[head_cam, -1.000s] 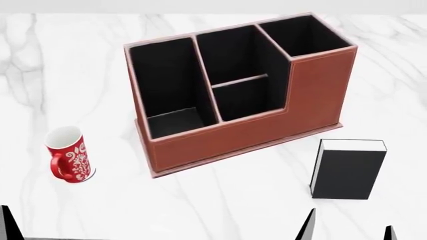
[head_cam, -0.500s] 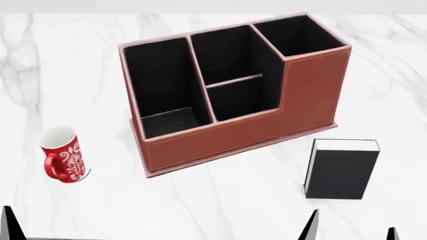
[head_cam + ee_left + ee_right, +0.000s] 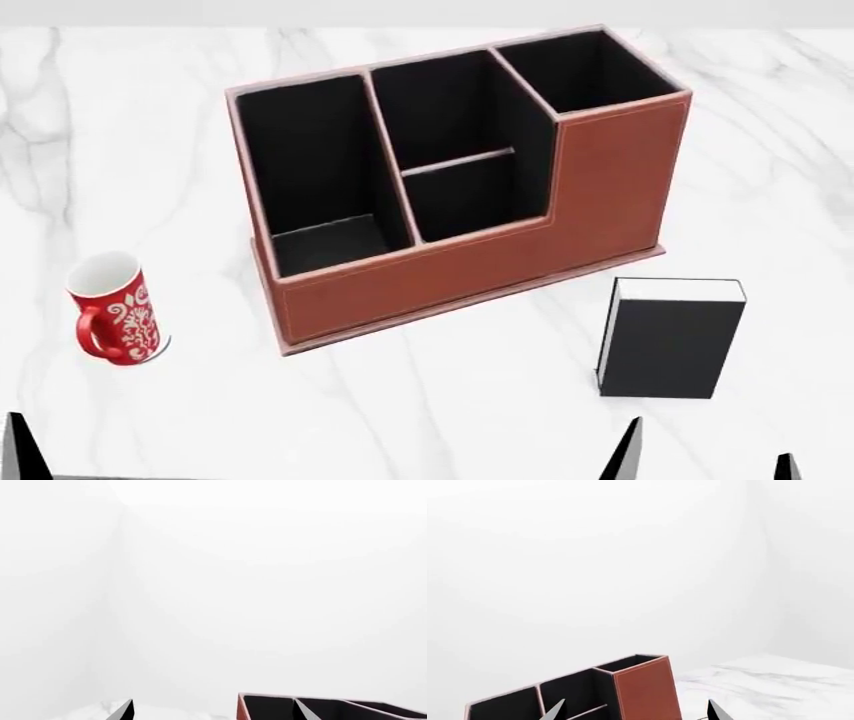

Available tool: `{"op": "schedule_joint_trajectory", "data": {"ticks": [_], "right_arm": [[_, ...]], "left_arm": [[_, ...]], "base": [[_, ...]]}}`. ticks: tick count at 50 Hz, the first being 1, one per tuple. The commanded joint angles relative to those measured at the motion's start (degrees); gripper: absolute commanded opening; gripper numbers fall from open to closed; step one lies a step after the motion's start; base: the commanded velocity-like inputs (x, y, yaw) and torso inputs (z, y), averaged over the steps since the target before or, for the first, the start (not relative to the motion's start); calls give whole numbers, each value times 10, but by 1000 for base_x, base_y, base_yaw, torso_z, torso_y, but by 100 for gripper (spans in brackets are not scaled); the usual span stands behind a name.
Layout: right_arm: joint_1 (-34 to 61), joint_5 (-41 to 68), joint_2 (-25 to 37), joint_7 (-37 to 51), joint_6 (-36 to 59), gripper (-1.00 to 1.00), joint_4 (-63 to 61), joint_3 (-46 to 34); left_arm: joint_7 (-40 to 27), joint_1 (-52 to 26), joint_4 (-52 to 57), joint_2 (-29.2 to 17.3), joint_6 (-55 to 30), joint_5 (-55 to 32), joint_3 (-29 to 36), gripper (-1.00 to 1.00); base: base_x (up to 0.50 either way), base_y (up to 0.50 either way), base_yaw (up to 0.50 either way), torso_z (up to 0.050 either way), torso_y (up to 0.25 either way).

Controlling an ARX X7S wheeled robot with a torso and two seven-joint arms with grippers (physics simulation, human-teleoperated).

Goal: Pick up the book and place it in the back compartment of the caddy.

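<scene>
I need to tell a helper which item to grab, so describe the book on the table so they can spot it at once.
Start at the big reddish-brown caddy in the middle of the white marble table. The book stands alone off the caddy's tall end, nearer the robot. It is a black slab with white page edges, unlike the red patterned mug on the opposite side.

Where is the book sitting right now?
In the head view, the book stands upright on the marble table at the right, just in front of the caddy near its tall end, apart from it and above the right gripper.
</scene>
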Motion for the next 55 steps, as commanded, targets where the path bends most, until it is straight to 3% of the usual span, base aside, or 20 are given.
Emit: {"op": "schedule_joint_trajectory", "data": {"ticks": [1, 55], "right_arm": [[0, 11, 5, 1, 1, 100, -1, -2], [-4, 9, 14, 17, -17, 100, -4, -10]], "left_arm": [[-3, -2, -4, -3, 2, 2, 3, 100], [-17, -4, -9, -16, 6, 3, 18, 100]], "base": [[0, -141, 0, 0, 0], [0, -113, 0, 0, 0]]}}
